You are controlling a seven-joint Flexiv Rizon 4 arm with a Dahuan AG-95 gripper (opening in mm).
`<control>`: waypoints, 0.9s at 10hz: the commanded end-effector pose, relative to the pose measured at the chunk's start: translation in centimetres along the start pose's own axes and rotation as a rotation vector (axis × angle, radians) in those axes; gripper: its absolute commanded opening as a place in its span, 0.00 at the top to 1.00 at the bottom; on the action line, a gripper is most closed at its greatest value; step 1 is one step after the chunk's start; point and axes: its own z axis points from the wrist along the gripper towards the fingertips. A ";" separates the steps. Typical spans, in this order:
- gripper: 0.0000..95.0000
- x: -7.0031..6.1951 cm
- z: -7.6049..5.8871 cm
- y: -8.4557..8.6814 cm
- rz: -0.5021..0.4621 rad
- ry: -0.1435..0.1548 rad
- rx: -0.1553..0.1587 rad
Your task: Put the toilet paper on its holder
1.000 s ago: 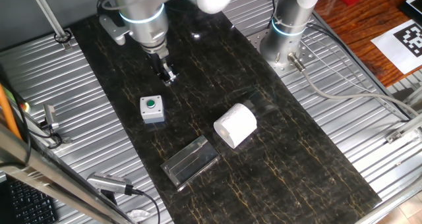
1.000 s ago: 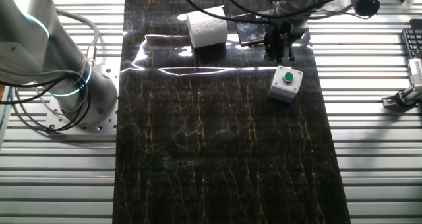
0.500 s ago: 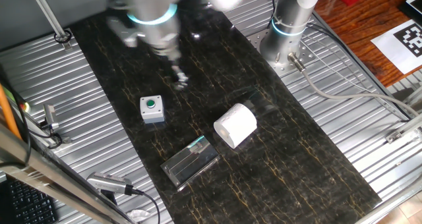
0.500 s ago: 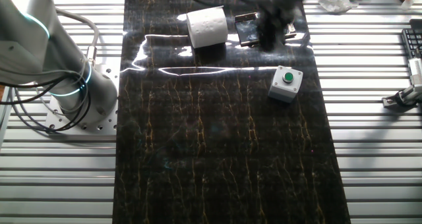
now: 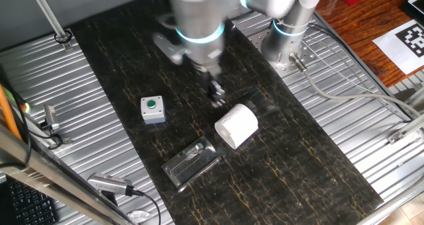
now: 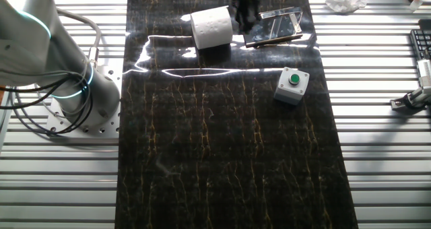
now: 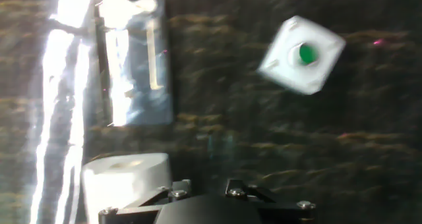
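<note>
The toilet paper (image 5: pixel 236 125) is a white roll lying on its side on the dark mat; it also shows in the other fixed view (image 6: pixel 211 28) and at the bottom left of the hand view (image 7: pixel 125 184). The holder (image 5: pixel 192 162), a shiny metal plate, lies flat just in front of it (image 6: pixel 273 25) (image 7: pixel 132 69). My gripper (image 5: pixel 217 96) hangs blurred just above and behind the roll, between roll and holder in the other fixed view (image 6: pixel 244 17). It holds nothing. Its fingertips are blurred, so the gap cannot be read.
A small grey box with a green button (image 5: pixel 152 109) sits on the mat left of the roll (image 6: pixel 292 85) (image 7: pixel 301 55). A second arm's base (image 5: pixel 291 33) stands at the back right. Ribbed metal table (image 5: pixel 344 119) flanks the mat.
My gripper has swung from above the button box across the mat to just beside the toilet paper. Roll, holder and button box have not moved.
</note>
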 end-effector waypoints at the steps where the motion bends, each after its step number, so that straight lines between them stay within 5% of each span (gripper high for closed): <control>1: 0.40 0.9 0.7 1.5 -0.003 0.000 -0.015; 5: 0.40 0.9 0.7 1.5 -0.053 -0.036 0.025; 9: 0.40 0.9 0.7 1.5 -0.015 -0.015 0.052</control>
